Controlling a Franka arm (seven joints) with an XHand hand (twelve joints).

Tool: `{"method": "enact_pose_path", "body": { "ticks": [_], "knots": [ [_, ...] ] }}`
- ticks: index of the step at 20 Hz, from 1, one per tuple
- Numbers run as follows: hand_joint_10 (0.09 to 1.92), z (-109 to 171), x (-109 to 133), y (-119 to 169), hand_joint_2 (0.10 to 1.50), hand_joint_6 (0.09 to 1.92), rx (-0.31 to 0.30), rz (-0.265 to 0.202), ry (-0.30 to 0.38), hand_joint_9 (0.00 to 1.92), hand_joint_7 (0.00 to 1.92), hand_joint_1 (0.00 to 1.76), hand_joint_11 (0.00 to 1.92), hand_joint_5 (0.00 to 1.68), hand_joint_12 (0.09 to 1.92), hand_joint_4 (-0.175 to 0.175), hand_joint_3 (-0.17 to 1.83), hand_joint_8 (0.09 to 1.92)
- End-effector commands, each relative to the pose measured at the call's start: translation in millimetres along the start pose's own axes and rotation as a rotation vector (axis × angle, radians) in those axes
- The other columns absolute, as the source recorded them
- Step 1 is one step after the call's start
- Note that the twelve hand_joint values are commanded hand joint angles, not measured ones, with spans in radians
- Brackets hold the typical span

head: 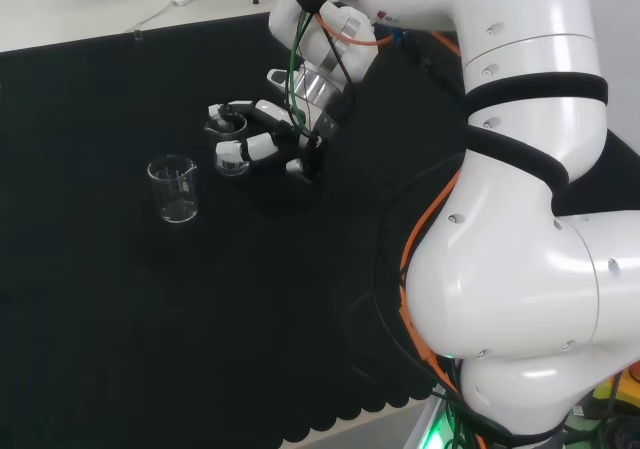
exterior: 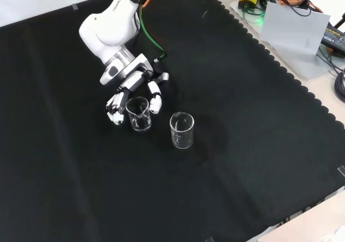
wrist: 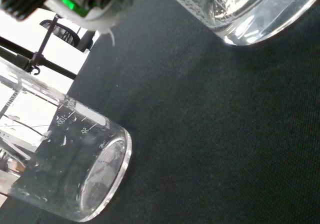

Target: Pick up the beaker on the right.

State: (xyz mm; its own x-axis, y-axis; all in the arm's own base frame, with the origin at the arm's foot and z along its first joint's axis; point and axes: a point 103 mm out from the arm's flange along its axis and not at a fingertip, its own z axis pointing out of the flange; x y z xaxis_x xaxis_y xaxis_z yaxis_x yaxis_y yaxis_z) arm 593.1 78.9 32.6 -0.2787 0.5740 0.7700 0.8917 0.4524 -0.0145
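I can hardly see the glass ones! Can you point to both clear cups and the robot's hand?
Clear glass beaker by the fingers (exterior: 139,114): front view, on its side wall.
Clear glass beaker standing apart (exterior: 182,130): front view, on its side wall.
Black and white hand (exterior: 132,83): front view, on its back.

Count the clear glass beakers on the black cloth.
2. One clear glass beaker stands between the fingers of the black and white hand; the other clear glass beaker stands apart, to its right in the front view. More clear ware could go unseen.
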Motion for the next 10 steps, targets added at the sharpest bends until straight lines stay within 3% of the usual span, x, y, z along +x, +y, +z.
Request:
{"method": "enact_pose_path", "body": {
  "ticks": [1,7,8,10],
  "knots": [
    [0.57,1.5,1.8,2.8,0.54,0.09,-0.007,-0.006,0.004,0.39,0.34,0.90,0.00,0.47,1.17,-0.025,0.65,0.58],
    [0.55,5.9,1.2,6.8,0.55,0.15,-0.004,0.008,0.043,0.45,0.41,0.92,0.00,0.54,1.21,-0.020,0.64,0.57],
    [0.53,6.8,0.8,7.4,0.56,0.22,-0.005,0.014,0.055,0.47,0.43,0.92,0.00,0.55,1.22,-0.019,0.64,0.55],
    [0.51,7.7,0.3,9.0,0.58,0.58,-0.020,0.023,0.069,0.52,0.49,0.95,0.00,0.59,1.25,-0.012,0.63,0.54]
  ]
}}
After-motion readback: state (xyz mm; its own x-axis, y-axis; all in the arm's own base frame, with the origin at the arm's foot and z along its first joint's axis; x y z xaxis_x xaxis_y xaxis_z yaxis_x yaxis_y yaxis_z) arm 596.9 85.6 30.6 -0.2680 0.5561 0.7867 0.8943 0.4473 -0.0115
